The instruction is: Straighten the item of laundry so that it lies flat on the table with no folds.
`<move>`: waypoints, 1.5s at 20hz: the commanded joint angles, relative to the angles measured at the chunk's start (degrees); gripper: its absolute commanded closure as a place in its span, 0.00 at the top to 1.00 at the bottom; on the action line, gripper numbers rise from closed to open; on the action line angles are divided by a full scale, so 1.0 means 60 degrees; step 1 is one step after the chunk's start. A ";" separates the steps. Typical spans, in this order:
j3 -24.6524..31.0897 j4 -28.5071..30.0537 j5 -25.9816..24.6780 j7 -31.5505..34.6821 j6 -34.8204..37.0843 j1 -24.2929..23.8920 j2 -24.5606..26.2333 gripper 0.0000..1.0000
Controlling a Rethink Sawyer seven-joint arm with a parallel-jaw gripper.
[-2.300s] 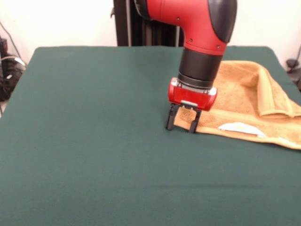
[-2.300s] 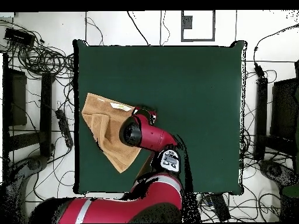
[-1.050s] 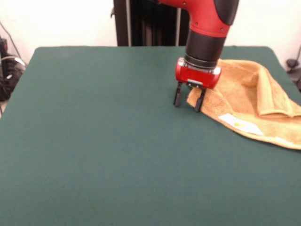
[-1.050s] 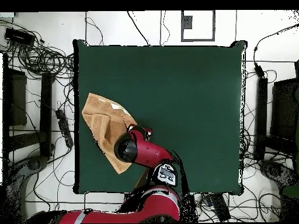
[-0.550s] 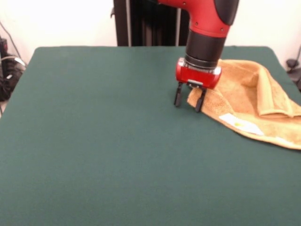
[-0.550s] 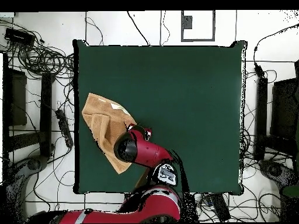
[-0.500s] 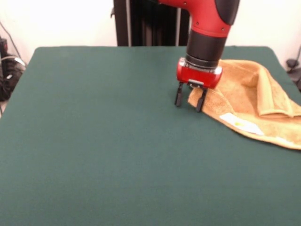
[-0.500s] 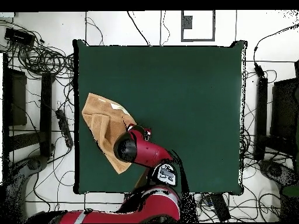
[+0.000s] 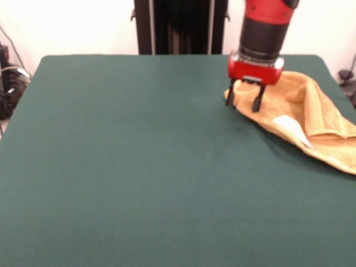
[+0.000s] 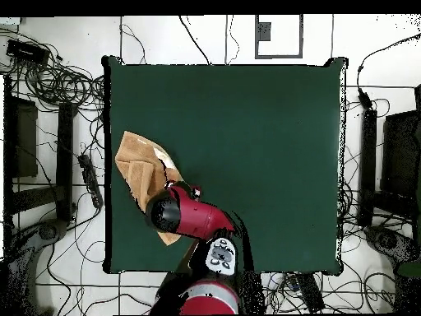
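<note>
The item of laundry (image 9: 303,119), an orange-tan towel, lies rumpled at the right side of the green table (image 9: 122,167). A thick fold (image 9: 322,111) runs across it and its white label (image 9: 289,125) faces forward. My gripper (image 9: 243,102) stands open at the towel's left corner, and that corner bunches up between the two black fingers (image 9: 230,99). From overhead, the towel (image 10: 138,169) sits near the left edge of the table (image 10: 247,148). The red arm head (image 10: 168,212) covers the gripper and the towel's lower corner.
The towel reaches close to the table's right edge (image 9: 347,100) in the front view. A black post (image 9: 181,25) stands behind the table. Cables (image 10: 62,82) and dark stands (image 10: 370,164) surround the table in the overhead view.
The gripper has moved back and to the right in the front view. The towel's left corner went with it and bunched up. The label shifted back and tilted.
</note>
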 commanded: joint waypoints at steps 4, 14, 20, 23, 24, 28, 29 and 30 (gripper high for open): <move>0.0378 0.0125 0.0399 0.2097 0.1905 0.0433 -0.0568 1.00; 0.0862 0.0206 0.0246 0.1970 0.1014 0.0090 -0.0332 0.00; 0.0879 -0.0036 0.0209 0.1917 0.0844 0.0065 -0.0157 0.00; 0.0966 -0.0294 0.0141 0.1804 0.0592 -0.0024 0.0241 0.00; 0.1092 -0.0348 0.0127 0.1801 0.0348 -0.0121 0.0465 0.00; 0.1392 -0.0676 -0.0005 0.1719 -0.0419 -0.0454 0.1228 0.00; 0.1495 -0.0757 -0.0052 0.1694 -0.0623 -0.0566 0.1422 0.00; 0.1597 -0.0837 -0.0098 0.1669 -0.0827 -0.0678 0.1616 0.00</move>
